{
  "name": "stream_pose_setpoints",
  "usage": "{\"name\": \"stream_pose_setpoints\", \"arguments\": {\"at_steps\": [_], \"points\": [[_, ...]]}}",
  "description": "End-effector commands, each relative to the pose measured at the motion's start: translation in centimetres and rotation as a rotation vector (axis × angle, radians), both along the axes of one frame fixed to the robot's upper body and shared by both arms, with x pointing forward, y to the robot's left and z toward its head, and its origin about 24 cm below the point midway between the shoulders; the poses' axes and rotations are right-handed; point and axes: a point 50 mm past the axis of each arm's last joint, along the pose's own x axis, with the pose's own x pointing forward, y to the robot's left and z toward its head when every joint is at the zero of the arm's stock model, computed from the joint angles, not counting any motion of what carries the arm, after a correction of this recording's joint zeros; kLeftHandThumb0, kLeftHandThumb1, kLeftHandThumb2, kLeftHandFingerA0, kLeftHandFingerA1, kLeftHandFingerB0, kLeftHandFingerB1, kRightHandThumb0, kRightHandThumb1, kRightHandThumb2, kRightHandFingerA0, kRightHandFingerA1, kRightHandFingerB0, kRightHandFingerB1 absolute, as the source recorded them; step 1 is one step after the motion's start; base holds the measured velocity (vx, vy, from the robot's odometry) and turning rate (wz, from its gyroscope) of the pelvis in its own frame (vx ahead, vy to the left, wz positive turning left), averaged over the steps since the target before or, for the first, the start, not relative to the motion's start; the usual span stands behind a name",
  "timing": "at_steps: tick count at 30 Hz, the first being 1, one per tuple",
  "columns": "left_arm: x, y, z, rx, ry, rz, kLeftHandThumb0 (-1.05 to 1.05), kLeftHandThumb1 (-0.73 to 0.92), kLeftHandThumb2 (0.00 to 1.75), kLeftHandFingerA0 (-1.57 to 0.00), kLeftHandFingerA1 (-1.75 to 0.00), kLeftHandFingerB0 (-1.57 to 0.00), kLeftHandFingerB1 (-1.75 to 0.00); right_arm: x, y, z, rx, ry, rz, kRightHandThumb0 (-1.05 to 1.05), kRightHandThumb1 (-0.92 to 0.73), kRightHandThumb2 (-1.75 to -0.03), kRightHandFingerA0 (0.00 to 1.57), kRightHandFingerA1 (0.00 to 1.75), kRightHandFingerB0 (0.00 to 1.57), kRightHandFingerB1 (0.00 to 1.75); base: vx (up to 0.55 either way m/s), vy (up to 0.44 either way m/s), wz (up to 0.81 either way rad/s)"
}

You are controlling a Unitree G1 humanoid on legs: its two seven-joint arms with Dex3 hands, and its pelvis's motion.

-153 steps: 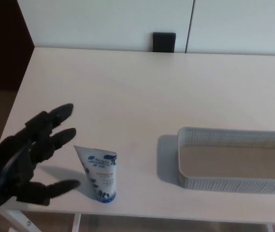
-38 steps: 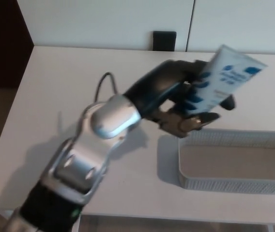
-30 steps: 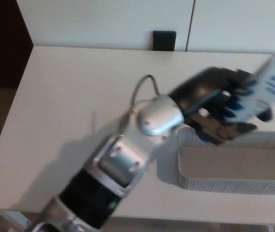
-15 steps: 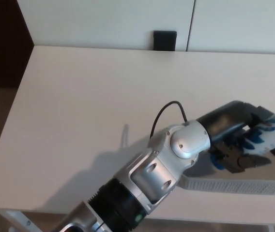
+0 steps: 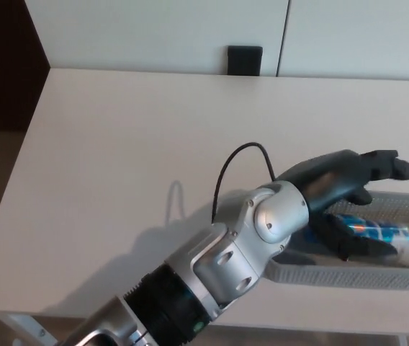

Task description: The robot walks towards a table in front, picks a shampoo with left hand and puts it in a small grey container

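The white and blue shampoo tube (image 5: 392,234) lies on its side inside the small grey mesh container (image 5: 348,274) at the table's right front. My left hand (image 5: 345,194) hovers over the container's left part with its fingers spread, open and holding nothing. Its thumb and one finger reach across the tube's near end and hide part of it. My silver and black left forearm (image 5: 226,267) stretches in from the bottom left. My right hand does not show.
The pale table (image 5: 132,144) runs back to a white wall. A small black block (image 5: 244,60) sits at the table's far edge. Dark floor shows past the table's left edge (image 5: 3,108).
My left hand has moved over the container and let go of the shampoo tube, which now lies inside it. The fingers have spread apart.
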Motion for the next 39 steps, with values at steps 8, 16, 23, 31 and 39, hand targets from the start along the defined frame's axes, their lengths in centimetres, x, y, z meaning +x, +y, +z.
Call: {"name": "stream_pose_setpoints", "arguments": {"at_steps": [8, 16, 23, 31, 39], "points": [[0.4, 0.5, 1.0, 0.091, -0.170, -0.001, -0.94, 0.42, 0.75, 0.00, -0.13, 0.00, -0.15, -0.1, -0.2, 0.1, -0.002, 0.009, 0.005, -0.33, -0.70, -0.60, 0.61, 0.43, 0.57, 0.40, 0.00, 0.000, 0.00], [0.4, 1.8, 3.5, 0.045, -0.217, -0.025, -0.90, 0.49, 0.92, 0.00, 0.00, 0.00, -0.02, -0.1, -0.1, 0.0, 0.008, 0.007, 0.008, -0.33, -0.69, -0.60, 0.60, 0.44, 0.58, 0.41, 0.00, 0.000, 0.00], [-1.5, 5.8, 13.2, -0.248, -0.412, -0.106, -0.91, 0.40, 0.74, 0.00, -0.09, 0.00, -0.12, 0.2, -0.3, 0.3, 0.004, 0.005, 0.016, -0.34, -0.68, -0.60, 0.61, 0.44, 0.57, 0.41, 0.00, 0.000, 0.00], [-5.7, 13.6, 16.2, -0.360, -0.483, -0.134, -0.65, 0.39, 0.81, 0.00, -0.20, 0.00, -0.23, -0.9, -0.6, -0.2, 0.005, 0.042, -0.013, -0.32, -0.69, -0.59, 0.61, 0.44, 0.56, 0.41, 0.00, 0.000, 0.00], [-10.1, 20.9, 13.2, -0.365, -0.328, 0.016, -0.59, 0.40, 0.66, -0.18, -0.40, -0.09, -0.35, -3.0, -1.5, -0.6, -0.030, 0.109, -0.005, -0.33, -0.72, -0.61, 0.61, 0.45, 0.54, 0.40, 0.00, 0.000, 0.00]]}}
